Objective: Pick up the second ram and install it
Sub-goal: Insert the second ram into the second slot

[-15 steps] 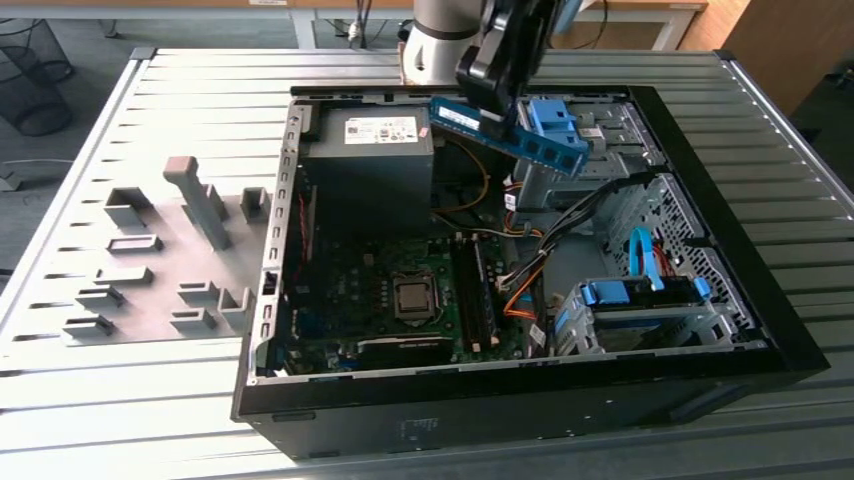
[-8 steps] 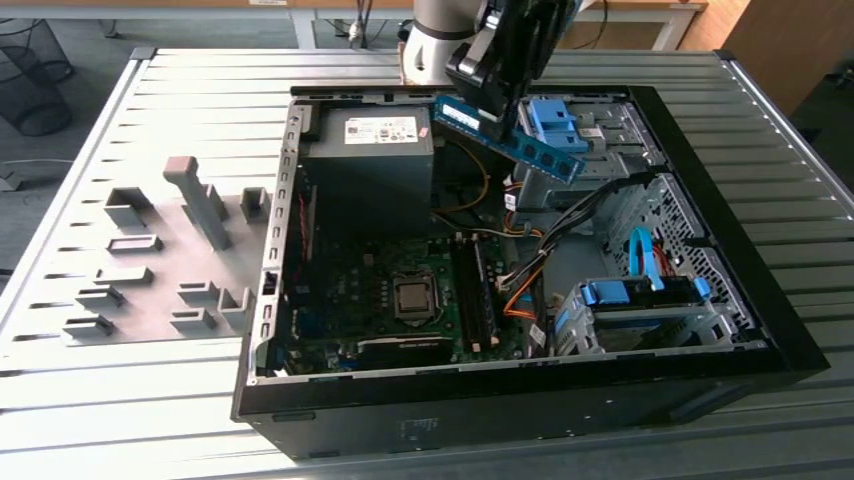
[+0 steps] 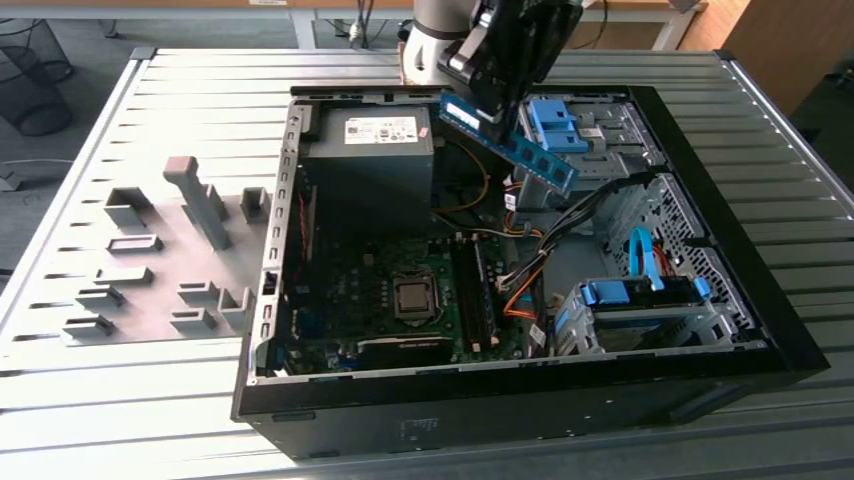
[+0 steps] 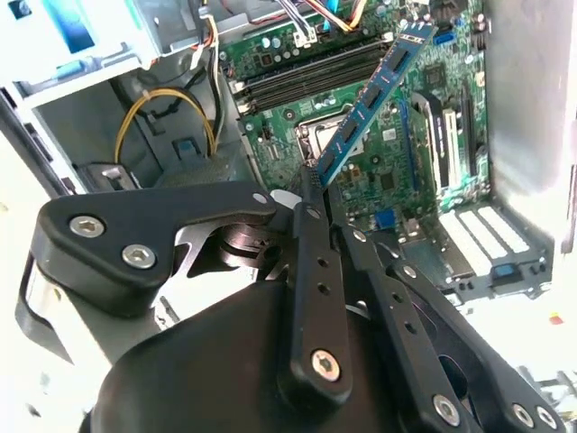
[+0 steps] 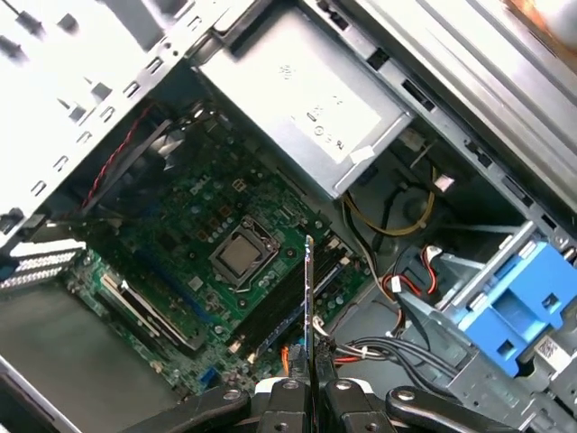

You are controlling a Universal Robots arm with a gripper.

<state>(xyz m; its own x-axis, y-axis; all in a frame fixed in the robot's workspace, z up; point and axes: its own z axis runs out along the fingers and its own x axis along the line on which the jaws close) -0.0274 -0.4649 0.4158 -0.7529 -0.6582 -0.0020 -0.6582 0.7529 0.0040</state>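
My gripper [image 3: 483, 108] hangs above the back of the open computer case [image 3: 747, 290] and is shut on the second ram [image 3: 514, 148] near its middle. This is a thin blue-green stick with dark chips, and it slants down toward the exterior view's right. In the second wrist view the ram [image 4: 370, 101] juts from the gripper [image 4: 312, 183] over the green motherboard [image 4: 424, 153]. In the first wrist view the ram [image 5: 308, 293] shows edge-on, held in the air by the gripper [image 5: 309, 365] above the dark memory slots [image 5: 287, 314]. The same slots [image 3: 473, 292] lie beside the processor socket [image 3: 415, 298].
A grey power supply [image 3: 371, 150] fills the case's back corner. Blue drive caddies [image 3: 638, 296] and orange and black cables [image 3: 527, 290] sit on the exterior view's right. Pale grey holder blocks [image 3: 160, 260] stand on the slatted table [image 3: 107, 400] outside the case.
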